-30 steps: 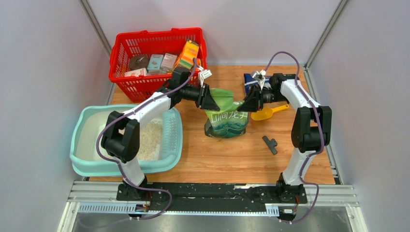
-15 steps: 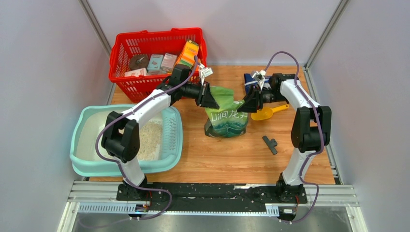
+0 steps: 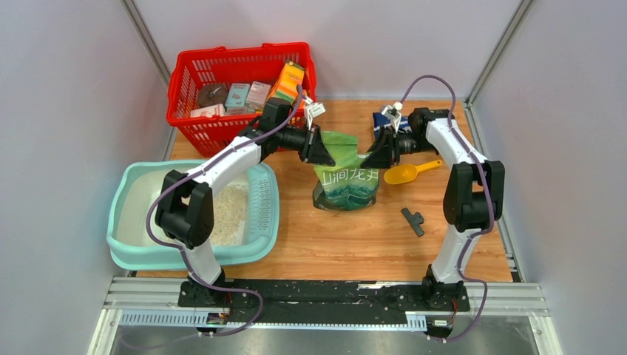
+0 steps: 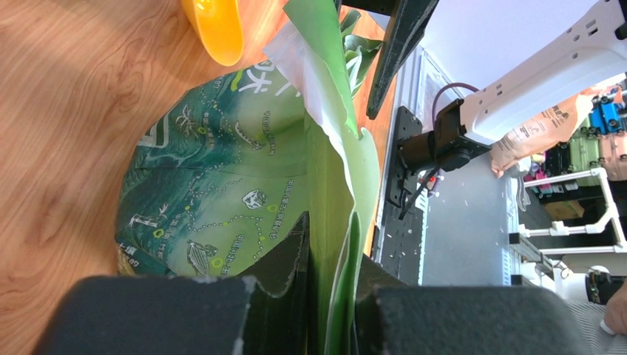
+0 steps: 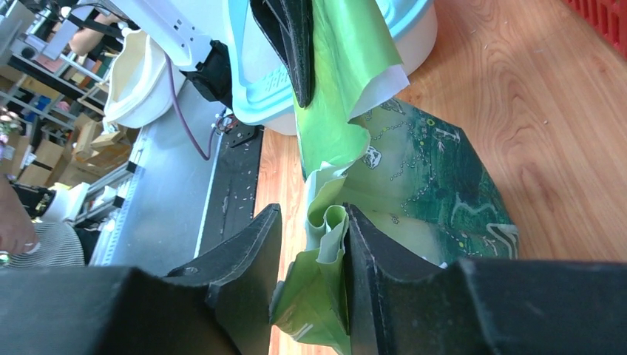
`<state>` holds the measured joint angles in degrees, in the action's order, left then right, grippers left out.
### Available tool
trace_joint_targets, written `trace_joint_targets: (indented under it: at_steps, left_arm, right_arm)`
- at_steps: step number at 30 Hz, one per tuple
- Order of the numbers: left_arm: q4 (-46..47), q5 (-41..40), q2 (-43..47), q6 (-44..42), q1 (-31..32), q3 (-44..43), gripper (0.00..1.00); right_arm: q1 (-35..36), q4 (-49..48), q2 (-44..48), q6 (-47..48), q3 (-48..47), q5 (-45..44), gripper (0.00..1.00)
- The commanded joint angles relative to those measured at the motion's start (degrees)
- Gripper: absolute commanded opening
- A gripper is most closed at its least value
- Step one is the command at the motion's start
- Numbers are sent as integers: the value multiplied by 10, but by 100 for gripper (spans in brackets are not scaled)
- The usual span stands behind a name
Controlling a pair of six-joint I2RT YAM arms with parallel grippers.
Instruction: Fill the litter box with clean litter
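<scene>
The pale teal litter box point(image 3: 148, 254) sits at the near left, with a heap of clean litter point(image 3: 230, 211) in its right half. A green printed bag point(image 3: 346, 185) stands mid-table. My left gripper point(image 3: 325, 151) is shut on the bag's top left edge. In the left wrist view its fingers point(image 4: 333, 248) pinch the light green flap of the bag point(image 4: 222, 170). My right gripper point(image 3: 370, 158) is at the bag's top right. Its jaws point(image 5: 310, 222) stand open, and a crumpled fold of the bag point(image 5: 414, 163) lies against one finger, with a gap to the other.
A red mesh basket point(image 3: 185, 74) with boxes stands at the back left. A yellow scoop point(image 3: 405, 174) lies to the right of the bag. A small black tool point(image 3: 414, 220) lies nearer the front. A blue item point(image 3: 383, 122) is behind the right gripper.
The left gripper has closed onto the bag's top edge. The right gripper's jaws have parted a little and it has shifted slightly left and back. The bag has stayed put.
</scene>
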<state>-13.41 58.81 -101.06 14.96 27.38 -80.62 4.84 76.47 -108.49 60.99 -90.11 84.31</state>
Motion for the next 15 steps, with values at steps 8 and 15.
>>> trace_joint_targets:
  at_steps: [8,15]
  left_arm:
    - [6,-8,2,-14,0,-25,14]
    - [-37,-17,10,39,-27,-30,4]
  right_arm:
    - [0,191,-24,-45,-10,94,7]
    - [-37,189,-8,-151,-4,96,0]
